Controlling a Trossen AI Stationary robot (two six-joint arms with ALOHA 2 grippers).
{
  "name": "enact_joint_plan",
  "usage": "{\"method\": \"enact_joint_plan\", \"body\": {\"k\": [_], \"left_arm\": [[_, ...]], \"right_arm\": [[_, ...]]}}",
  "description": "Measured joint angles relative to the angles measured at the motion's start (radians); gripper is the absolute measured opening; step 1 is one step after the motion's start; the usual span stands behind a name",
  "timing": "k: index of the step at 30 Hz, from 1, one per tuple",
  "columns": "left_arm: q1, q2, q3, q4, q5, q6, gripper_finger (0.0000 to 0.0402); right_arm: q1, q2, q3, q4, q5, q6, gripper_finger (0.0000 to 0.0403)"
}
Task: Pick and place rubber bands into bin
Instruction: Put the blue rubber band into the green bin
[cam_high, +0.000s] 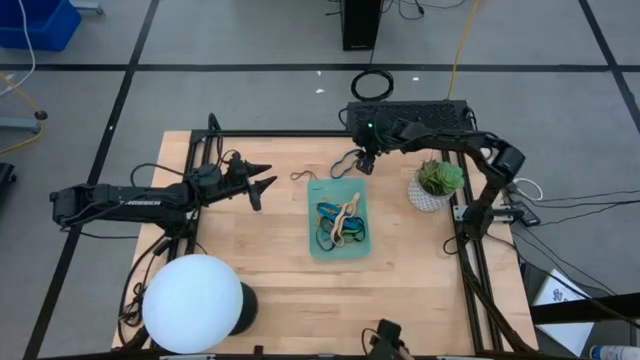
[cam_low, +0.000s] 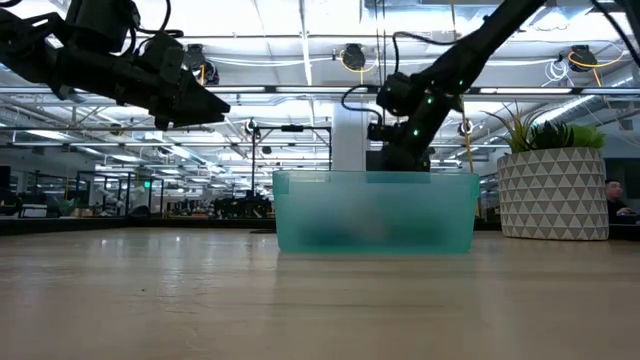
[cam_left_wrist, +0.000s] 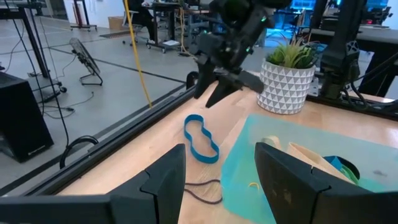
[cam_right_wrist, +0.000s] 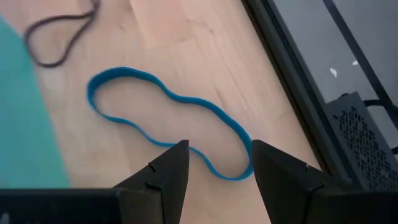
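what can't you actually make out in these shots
- Bands inside the bin, low view: the frosted wall blurs them.
- How many rubber bands lie in the bin, high view: tangled, too small.

Your overhead straight down, low camera level along the tabletop (cam_low: 320, 300), both wrists showing one shared blue band (cam_right_wrist: 168, 118).

The wooden table (cam_high: 260, 270) carries the bin (cam_high: 339, 249); beside it lie a blue band (cam_right_wrist: 168, 118), a dark band (cam_right_wrist: 59, 43), a potted plant (cam_high: 436, 186) and a white globe (cam_high: 193, 302).
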Motion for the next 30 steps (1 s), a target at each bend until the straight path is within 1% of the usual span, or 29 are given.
{"method": "enact_joint_plan", "body": {"k": [9,16,24,30], "left_arm": [[0.000,0.000,0.000,-0.003,-0.002,0.003,0.0200],[0.000,0.000,0.000,-0.003,-0.002,0.003,0.0200],[0.000,0.000,0.000,-0.003,-0.002,0.004,0.0200],[0.000,0.000,0.000,-0.003,-0.003,0.005,0.0200]], "right_arm": [[-0.032,0.088,0.000,0.040,0.002,0.000,0.0166],[-0.058,0.116,0.000,0.073,0.004,0.000,0.0166],[-0.075,0.168,0.000,0.059,0.000,-0.003,0.0166],[-0.078,0.184,0.003,0.055,-0.003,-0.001,0.0162]]}}
